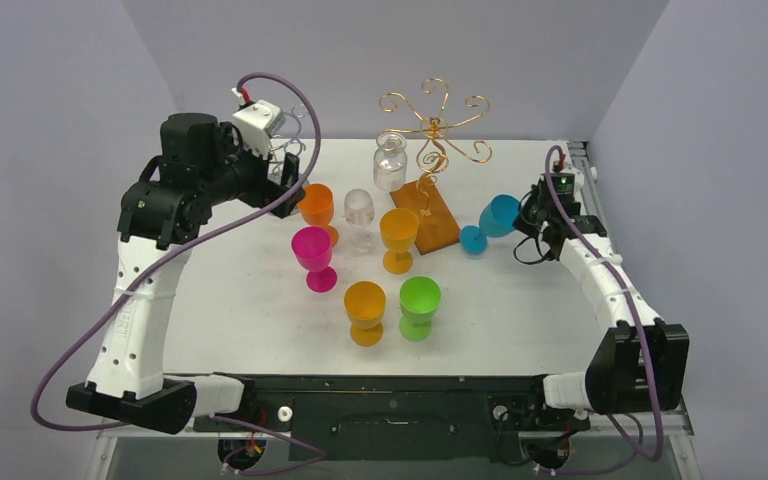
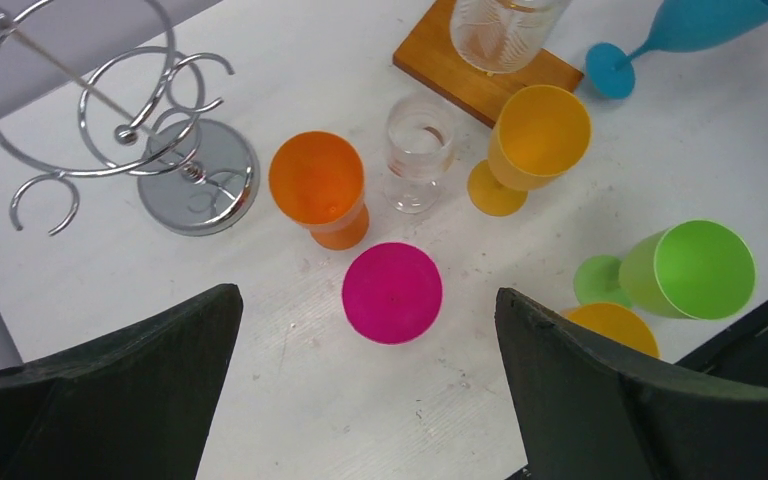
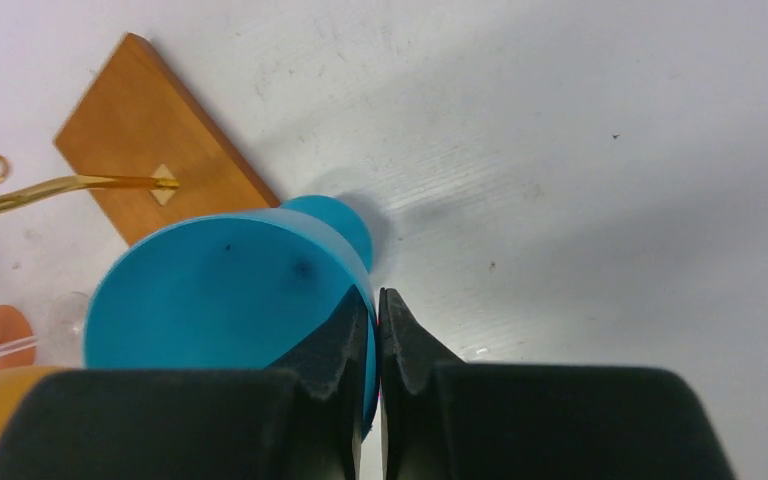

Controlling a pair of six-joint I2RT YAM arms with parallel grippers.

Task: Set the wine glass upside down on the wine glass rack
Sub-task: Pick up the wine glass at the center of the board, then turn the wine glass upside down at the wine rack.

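Note:
A blue wine glass [image 1: 500, 215] leans over at the right of the table, its foot [image 1: 473, 240] down beside the wooden base. My right gripper [image 3: 375, 300] is shut on the rim of the blue wine glass [image 3: 210, 290], one finger inside the bowl and one outside. The gold wire wine glass rack [image 1: 435, 125] rises from the wooden base [image 1: 432, 222] at the back centre. A clear glass [image 1: 390, 160] is at that rack, over the base. High at the back left, my left gripper [image 2: 368, 293] is open with nothing between its fingers, above the pink glass [image 2: 392, 292].
A silver wire rack [image 2: 110, 120] on a round base stands at the back left. Several upright glasses crowd the middle: orange [image 1: 317, 205], clear [image 1: 358, 210], yellow [image 1: 398, 235], pink [image 1: 312, 255], a second orange [image 1: 365, 305] and green [image 1: 419, 300].

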